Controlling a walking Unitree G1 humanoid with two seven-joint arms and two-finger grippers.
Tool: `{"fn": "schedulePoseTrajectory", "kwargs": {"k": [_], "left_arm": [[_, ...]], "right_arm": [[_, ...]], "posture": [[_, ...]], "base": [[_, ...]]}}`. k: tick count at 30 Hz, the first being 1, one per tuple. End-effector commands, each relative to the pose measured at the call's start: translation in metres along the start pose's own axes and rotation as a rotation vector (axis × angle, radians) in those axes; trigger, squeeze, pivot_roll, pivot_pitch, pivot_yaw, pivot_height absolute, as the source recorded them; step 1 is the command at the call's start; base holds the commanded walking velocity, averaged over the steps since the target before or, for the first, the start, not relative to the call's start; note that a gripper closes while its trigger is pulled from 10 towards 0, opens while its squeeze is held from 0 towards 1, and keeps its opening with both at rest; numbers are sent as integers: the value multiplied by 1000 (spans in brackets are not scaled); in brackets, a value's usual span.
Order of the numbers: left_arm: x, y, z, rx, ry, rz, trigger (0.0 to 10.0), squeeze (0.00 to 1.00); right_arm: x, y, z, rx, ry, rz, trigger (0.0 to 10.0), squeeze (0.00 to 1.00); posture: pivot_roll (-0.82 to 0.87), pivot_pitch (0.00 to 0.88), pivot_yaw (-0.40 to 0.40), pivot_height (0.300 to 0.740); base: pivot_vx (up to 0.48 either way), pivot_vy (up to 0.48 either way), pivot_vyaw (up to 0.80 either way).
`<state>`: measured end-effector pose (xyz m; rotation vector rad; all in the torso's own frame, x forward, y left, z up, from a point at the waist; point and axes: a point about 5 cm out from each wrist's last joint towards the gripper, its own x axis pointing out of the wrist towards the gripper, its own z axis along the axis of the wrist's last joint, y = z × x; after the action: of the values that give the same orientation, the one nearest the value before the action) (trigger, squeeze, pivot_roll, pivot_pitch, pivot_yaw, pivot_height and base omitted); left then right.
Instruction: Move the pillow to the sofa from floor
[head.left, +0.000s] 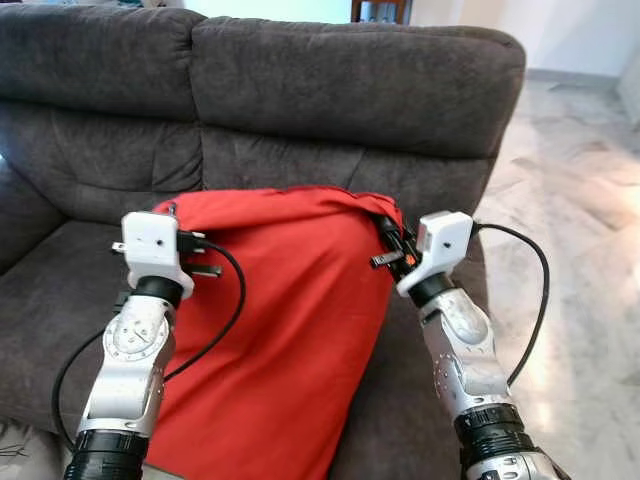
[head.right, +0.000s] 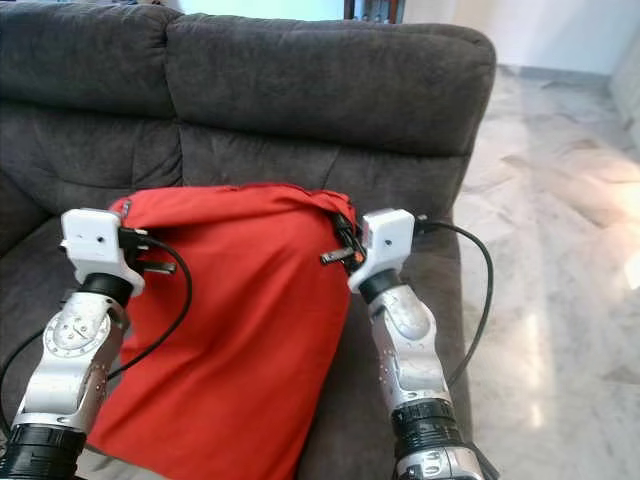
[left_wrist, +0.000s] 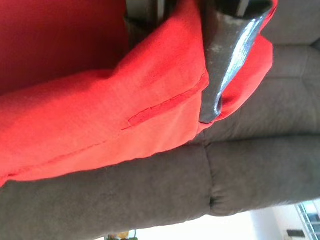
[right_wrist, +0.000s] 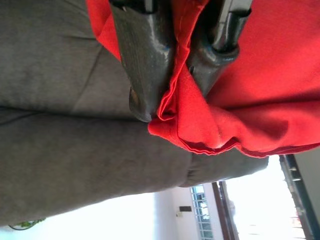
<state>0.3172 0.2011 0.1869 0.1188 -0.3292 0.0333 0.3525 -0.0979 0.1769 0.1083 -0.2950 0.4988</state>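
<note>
- Red pillow (head.left: 280, 320): hangs from both grippers in front of the dark grey sofa (head.left: 350, 90), its top edge leaning near the backrest.
- Left gripper (head.left: 175, 232): at the pillow's upper left corner, fingers (left_wrist: 227, 55) clamped on the fabric.
- Right gripper (right_wrist: 172, 95): at the upper right corner, fingers pinching a fabric fold.
- Marble floor (head.left: 580, 200): right of the sofa.

1. Before me stood the dark grey sofa (head.left: 330, 90), plush fabric, two back cushions meeting at a seam.
2. In front of it the red pillow (head.left: 280, 330) hung from my two grippers, its top edge clear of the backrest and its lower end reaching the front of the seat.
3. Beside the sofa ran pale marble floor (head.left: 580, 230).
</note>
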Motion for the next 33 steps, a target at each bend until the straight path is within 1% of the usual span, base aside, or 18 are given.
{"fn": "schedulePoseTrajectory", "kwargs": {"k": [1,4,7,10,13,15,22,26,30,31,33], "left_arm": [[0,5,4,-3,-14,3,10000,0],[2,4,9,-4,-30,-8,10000,0],[8,5,17,-3,-62,-5,10000,0],[14,7,26,3,-92,3,10000,0],[17,10,29,7,-106,13,10000,0],[18,15,32,12,-123,51,10000,0],[16,22,34,9,-139,100,10000,0],[15,26,32,24,-131,115,10000,0],[16,27,29,34,-117,108,10000,0],[18,27,29,34,-114,106,10000,0],[21,26,29,44,-104,96,10000,0]], "right_arm": [[7,5,13,-25,-69,25,10000,0],[11,1,23,-31,-113,1,10000,0],[17,-3,38,-35,-175,-17,10000,0],[27,-4,53,-41,-228,-21,10000,0],[34,-6,61,-49,-252,-33,10000,0],[43,-7,70,-59,-280,-46,10000,0],[50,-3,76,-58,-308,-21,10000,0],[55,-3,77,-78,-301,-12,10000,0],[59,-8,78,-100,-286,-45,10000,0],[60,-13,79,-100,-283,-71,10000,0],[61,-18,76,-119,-246,-116,10000,0]], "posture": [[98,107,29,740],[96,108,31,740],[94,108,32,740],[95,108,33,740],[97,108,33,740],[97,108,33,740],[103,114,31,740],[105,117,28,740],[107,117,25,740],[108,116,26,740],[111,118,26,740]], "base": [[0,0,0],[0,0,0],[0,0,0],[0,0,0],[0,0,0],[0,0,0],[0,0,0],[0,0,0],[0,0,0],[0,0,0],[0,0,0]]}}
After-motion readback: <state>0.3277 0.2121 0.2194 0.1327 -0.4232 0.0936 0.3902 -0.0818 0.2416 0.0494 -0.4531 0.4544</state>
